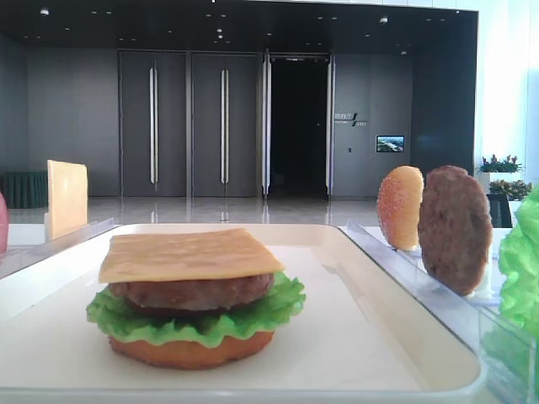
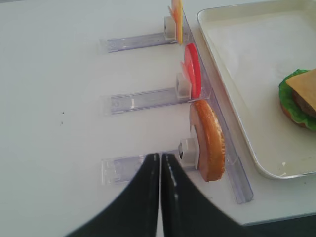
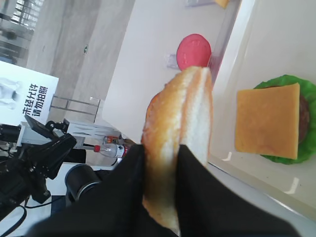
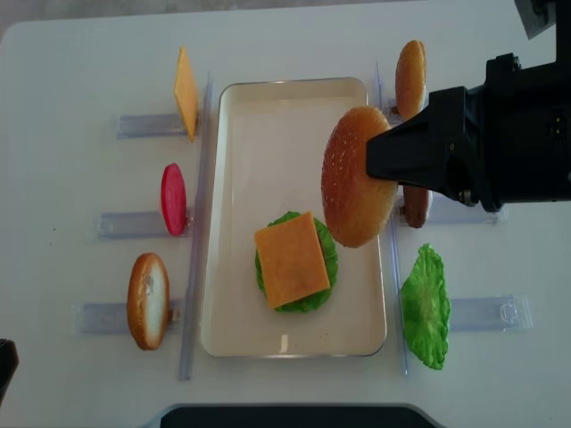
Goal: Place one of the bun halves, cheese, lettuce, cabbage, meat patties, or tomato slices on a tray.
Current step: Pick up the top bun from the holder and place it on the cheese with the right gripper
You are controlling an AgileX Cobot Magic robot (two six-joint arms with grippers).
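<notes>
Golden-brown bun half [image 4: 357, 178] with pale sesame specks; yellow-orange cheese [image 4: 292, 259]; bright green lettuce [image 4: 426, 308]; dark-brown meat patty [image 1: 455, 229]; white tray [image 4: 268, 134]; red tomato slice [image 4: 173, 199]; white table [image 4: 71, 178].

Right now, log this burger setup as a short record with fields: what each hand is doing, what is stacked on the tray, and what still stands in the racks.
right hand: shut on the bun top, held on edge above the tray
left hand: shut, holding nothing, over the table beside a rack
tray stack: bottom bun, lettuce, meat patty, cheese slice on top
left racks: cheese, tomato slice, bun half
right racks: bun, patty, lettuce leaf
</notes>
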